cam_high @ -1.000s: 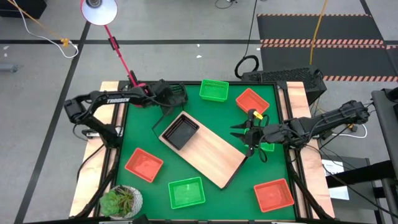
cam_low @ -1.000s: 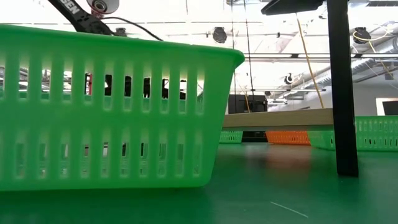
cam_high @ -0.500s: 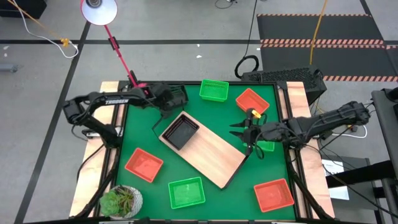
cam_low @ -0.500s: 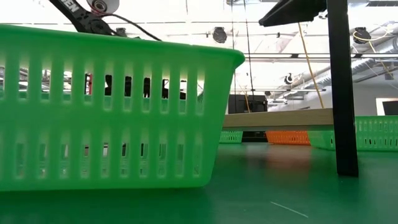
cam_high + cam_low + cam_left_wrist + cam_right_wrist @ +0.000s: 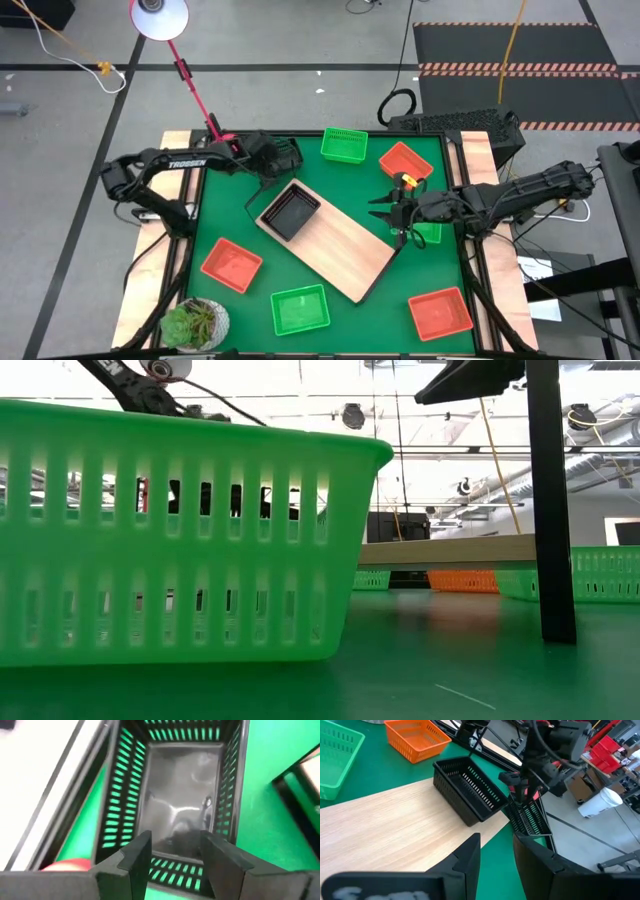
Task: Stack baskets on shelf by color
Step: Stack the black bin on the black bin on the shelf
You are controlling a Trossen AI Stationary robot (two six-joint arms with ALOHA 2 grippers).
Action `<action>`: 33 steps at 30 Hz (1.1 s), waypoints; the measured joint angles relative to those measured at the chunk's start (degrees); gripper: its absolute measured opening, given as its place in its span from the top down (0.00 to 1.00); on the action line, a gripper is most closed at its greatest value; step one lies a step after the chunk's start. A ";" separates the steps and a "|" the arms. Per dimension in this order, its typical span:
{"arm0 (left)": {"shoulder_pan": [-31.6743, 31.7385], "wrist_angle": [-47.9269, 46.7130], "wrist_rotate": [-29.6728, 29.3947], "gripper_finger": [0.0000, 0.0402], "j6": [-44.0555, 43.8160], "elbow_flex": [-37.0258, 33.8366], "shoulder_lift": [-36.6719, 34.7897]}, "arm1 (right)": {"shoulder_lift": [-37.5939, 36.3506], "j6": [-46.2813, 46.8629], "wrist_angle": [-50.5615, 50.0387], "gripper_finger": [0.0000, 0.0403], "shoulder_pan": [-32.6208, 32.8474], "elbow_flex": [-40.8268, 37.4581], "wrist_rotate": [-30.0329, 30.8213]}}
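Grey tiled floor point(image 5: 300, 40) with black tape lines. Red lamp point(image 5: 160, 17) at 11 o'clock, black hazard-striped mat point(image 5: 520, 60) at 1 o'clock. Potted plant point(image 5: 195, 322) at 7 o'clock. Bright ceiling lights point(image 5: 330, 380) behind.

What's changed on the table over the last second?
The right gripper drifted slightly toward the table's far edge, beside the shelf, holding nothing. The left gripper stays over a black basket at the far left. No basket moved.
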 joint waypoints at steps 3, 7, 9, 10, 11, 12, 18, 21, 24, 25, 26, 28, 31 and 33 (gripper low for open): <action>-0.29 -1.39 0.87 0.58 -1.46 0.05 -3.20 | -0.02 -0.03 -0.02 0.73 0.02 0.00 0.00; -1.07 -4.54 3.28 0.58 -2.34 0.04 -4.57 | -0.02 -0.09 -0.02 0.73 0.00 0.00 0.00; -1.25 -4.90 3.65 0.58 -2.30 -0.42 -4.27 | -0.02 -0.11 -0.02 0.73 0.00 0.00 -0.02; -1.26 -4.41 3.67 0.58 -2.20 -0.74 -3.74 | -0.02 -0.11 0.00 0.73 0.00 0.00 -0.02; -1.44 -3.82 4.07 0.58 -2.14 -1.09 -3.25 | -0.02 -0.11 0.00 0.73 0.00 0.00 -0.02; -1.46 -3.66 4.45 0.58 -2.12 -1.44 -2.83 | -0.02 -0.11 0.00 0.73 0.02 0.00 -0.02; -1.55 -2.64 4.76 0.58 -1.70 -1.57 -0.42 | -0.02 0.30 0.00 0.73 0.02 0.00 -0.04; -1.40 -1.71 4.72 0.58 -1.42 -1.57 0.92 | -0.02 0.39 0.05 0.73 0.02 0.00 -0.04; -1.42 -1.00 4.25 0.58 -1.14 -1.57 1.83 | -0.02 0.39 0.06 0.73 0.02 0.00 -0.05; -1.41 -0.97 3.49 0.58 -0.98 -1.57 2.00 | -0.02 0.37 0.07 0.73 0.02 0.00 -0.07; -1.35 -1.02 2.45 0.58 -0.96 -1.57 2.07 | -0.02 0.37 0.07 0.73 0.02 0.00 -0.07; -1.07 -0.89 1.20 0.61 -0.70 -1.57 1.96 | -0.02 0.35 0.07 0.73 0.02 0.00 -0.07; -0.48 -1.00 1.07 0.72 0.27 -1.55 1.98 | -0.02 0.31 0.07 0.73 0.02 0.00 -0.07; -0.11 -1.03 1.09 0.81 0.90 -1.55 1.98 | -0.02 0.14 0.07 0.73 0.02 0.00 -0.07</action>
